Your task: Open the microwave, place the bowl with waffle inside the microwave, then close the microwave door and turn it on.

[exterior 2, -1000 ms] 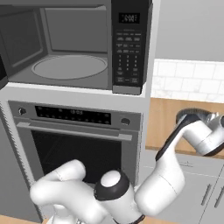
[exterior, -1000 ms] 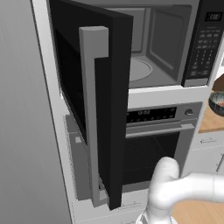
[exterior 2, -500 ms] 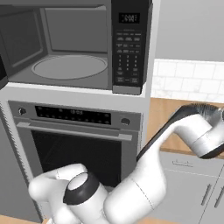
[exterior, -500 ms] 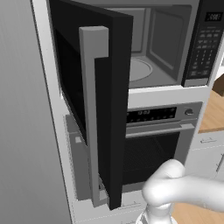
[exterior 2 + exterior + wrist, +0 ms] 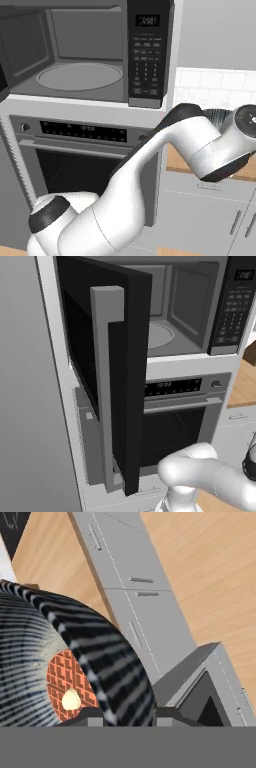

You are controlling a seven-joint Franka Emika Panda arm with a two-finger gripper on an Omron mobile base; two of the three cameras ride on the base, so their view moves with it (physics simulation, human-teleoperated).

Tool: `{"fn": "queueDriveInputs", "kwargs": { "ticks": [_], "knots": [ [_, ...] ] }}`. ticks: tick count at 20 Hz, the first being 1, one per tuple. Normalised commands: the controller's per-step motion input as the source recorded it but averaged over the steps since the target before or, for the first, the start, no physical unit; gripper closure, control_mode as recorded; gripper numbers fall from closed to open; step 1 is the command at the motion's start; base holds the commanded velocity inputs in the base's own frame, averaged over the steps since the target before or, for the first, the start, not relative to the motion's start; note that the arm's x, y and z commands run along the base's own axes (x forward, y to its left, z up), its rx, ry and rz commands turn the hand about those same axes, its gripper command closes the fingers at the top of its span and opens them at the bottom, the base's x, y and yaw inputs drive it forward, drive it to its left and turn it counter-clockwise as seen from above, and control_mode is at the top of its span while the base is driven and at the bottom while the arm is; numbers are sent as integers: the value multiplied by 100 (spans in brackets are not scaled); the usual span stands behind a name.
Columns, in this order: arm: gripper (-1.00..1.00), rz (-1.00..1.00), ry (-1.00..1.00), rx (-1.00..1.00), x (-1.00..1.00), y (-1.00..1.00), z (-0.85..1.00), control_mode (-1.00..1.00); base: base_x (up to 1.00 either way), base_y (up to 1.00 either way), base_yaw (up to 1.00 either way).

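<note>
The microwave (image 5: 185,311) serves as the landmark, set in a tall cabinet column above a silver oven (image 5: 175,421). The microwave door (image 5: 107,371) stands swung out to the left of the cavity, edge-on in the left base view, with its long grey bar handle (image 5: 106,386) facing the camera. Inside, the grey cavity holds only the round glass turntable (image 5: 80,76); the keypad panel (image 5: 145,55) with its small display runs down the right side of the cavity.

To the right of the microwave and below its level, the white arm (image 5: 150,170) reaches over a wooden counter (image 5: 175,160) above grey drawer fronts (image 5: 210,210). The gripper (image 5: 129,719) is closed narrowly on the rim of the bowl (image 5: 95,657): in the hand view one dark fingertip sits inside the wall and one outside, with the striped wall pinched between them. In the right base view a dark sliver of the bowl (image 5: 216,116) shows just behind the wrist, well clear of the microwave's opening. The waffle (image 5: 69,684), orange-red with a pale centre, lies inside the bowl, which appears tilted in the hand view.
</note>
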Motion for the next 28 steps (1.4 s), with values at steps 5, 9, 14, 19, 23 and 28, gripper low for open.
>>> {"fn": "queueDriveInputs", "kwargs": {
  "ticks": [5, 9, 14, 19, 23, 28],
  "knots": [
    [100, 0, 0, 0, -85, 78, 44, -100, 0, 0, 0],
    [100, 1, 0, 0, -50, 87, 21, -100, 0, 0, 0],
    [100, 3, -1, -2, -18, 99, 36, -100, 0, 0, 0],
    [100, 4, -1, 0, -3, 100, 33, -100, 0, 0, 0],
    [100, 9, 0, 0, -6, 99, 22, -100, 0, 0, 0],
    [100, 9, 1, 0, 0, 100, 36, -100, 0, 0, 0]
  ]
}}
